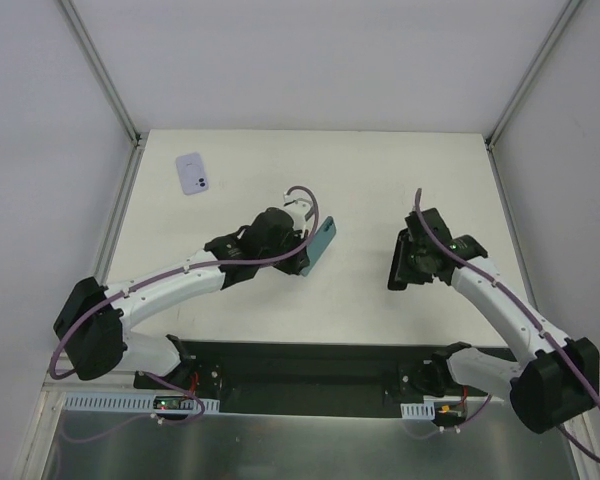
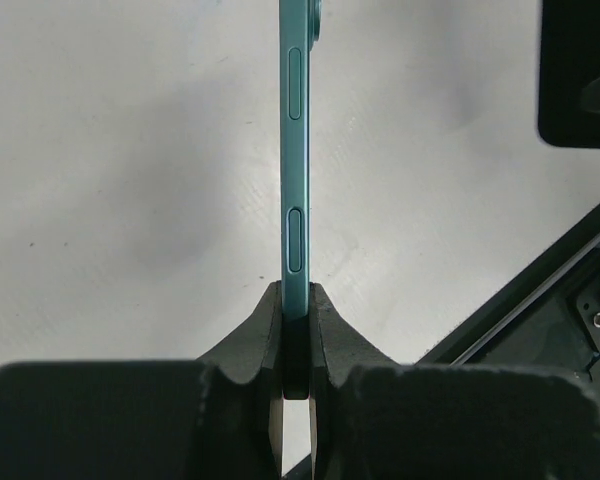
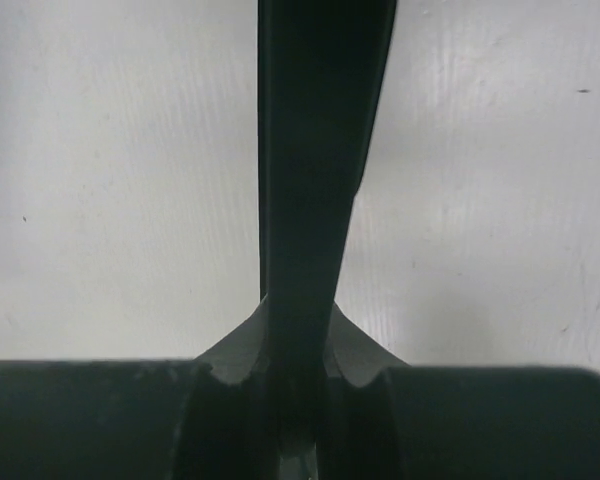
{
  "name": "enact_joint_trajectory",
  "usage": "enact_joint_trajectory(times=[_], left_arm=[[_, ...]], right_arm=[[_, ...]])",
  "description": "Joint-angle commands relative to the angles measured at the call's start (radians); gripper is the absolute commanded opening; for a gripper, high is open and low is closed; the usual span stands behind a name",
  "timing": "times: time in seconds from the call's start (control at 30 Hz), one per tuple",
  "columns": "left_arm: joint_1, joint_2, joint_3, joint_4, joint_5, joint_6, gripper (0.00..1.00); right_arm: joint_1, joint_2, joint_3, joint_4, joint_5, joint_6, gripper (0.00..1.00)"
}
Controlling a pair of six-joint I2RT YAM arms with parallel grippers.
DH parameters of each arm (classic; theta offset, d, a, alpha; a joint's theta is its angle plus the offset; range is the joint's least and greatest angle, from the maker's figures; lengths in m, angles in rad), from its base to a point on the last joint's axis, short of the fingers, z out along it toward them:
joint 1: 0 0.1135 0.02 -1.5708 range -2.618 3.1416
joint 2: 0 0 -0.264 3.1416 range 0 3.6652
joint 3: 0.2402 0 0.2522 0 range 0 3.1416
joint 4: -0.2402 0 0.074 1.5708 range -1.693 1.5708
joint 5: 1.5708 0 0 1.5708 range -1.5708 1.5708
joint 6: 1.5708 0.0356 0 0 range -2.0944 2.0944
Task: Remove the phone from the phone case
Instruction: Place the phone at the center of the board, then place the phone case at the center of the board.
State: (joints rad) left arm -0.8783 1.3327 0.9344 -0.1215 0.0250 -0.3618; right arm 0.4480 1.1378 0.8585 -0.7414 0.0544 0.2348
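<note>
Top view: the left gripper [image 1: 305,248] sits near the middle of the frame, pinching the teal phone [image 1: 323,243], which is up on its edge over the white counter [image 1: 360,180]. Right of centre, well apart from it, the right gripper [image 1: 404,262] is clamped on the black phone case [image 1: 397,265]. There's also a little lavender phone-shaped thing [image 1: 193,173] lying flat in the upper left of the counter.

Left wrist view: the phone [image 2: 296,150] is edge-on, running straight up the middle with its side buttons showing. Its lower end is squeezed tight in the left gripper [image 2: 296,335]. The phone case [image 2: 580,70] is the dark block in the upper right corner.

Right wrist view: the phone case [image 3: 315,150] is a dark vertical strip up the centre, and the right gripper [image 3: 300,345] is pressed onto its lower end.
</note>
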Motion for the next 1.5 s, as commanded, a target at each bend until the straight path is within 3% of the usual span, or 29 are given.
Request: enact_joint_trajectory(times=[0.0,0.2,0.3,0.53,0.67,0.8,0.93,1.1,1.47], left_arm=[[0.044,-0.043,0.082,-0.073,0.007,-0.057,0.0],[0.071,0.022,0.184,-0.148,-0.003,-0.072,0.0],[0.09,0.088,0.256,-0.269,-0.094,-0.118,0.0],[0.09,0.29,0.501,-0.434,-0.63,0.035,0.0],[0.093,0.446,0.616,-0.474,-0.871,0.193,0.0],[0.099,0.598,0.655,-0.491,-1.077,0.253,0.0],[0.145,0.677,0.641,-0.504,-1.106,0.219,0.0],[0.19,0.75,0.649,-0.532,-0.975,0.15,0.0],[0.262,0.927,0.799,-0.529,-0.88,0.214,0.0]], right_arm=[[-0.094,-0.081,-0.004,0.007,0.07,0.004,0.01],[-0.212,-0.189,-0.039,0.102,-0.043,0.018,0.01],[-0.279,-0.208,-0.087,0.131,-0.12,0.043,0.01],[-0.368,-0.194,-0.157,0.131,-0.18,0.044,0.02],[-0.376,-0.193,-0.162,0.129,-0.192,0.044,0.01],[-0.377,-0.188,-0.165,0.125,-0.192,0.041,0.02],[-0.381,-0.179,-0.176,0.119,-0.194,0.04,0.01],[-0.382,-0.173,-0.193,0.119,-0.194,0.035,0.01],[-0.381,-0.177,-0.205,0.114,-0.185,0.043,0.02]])
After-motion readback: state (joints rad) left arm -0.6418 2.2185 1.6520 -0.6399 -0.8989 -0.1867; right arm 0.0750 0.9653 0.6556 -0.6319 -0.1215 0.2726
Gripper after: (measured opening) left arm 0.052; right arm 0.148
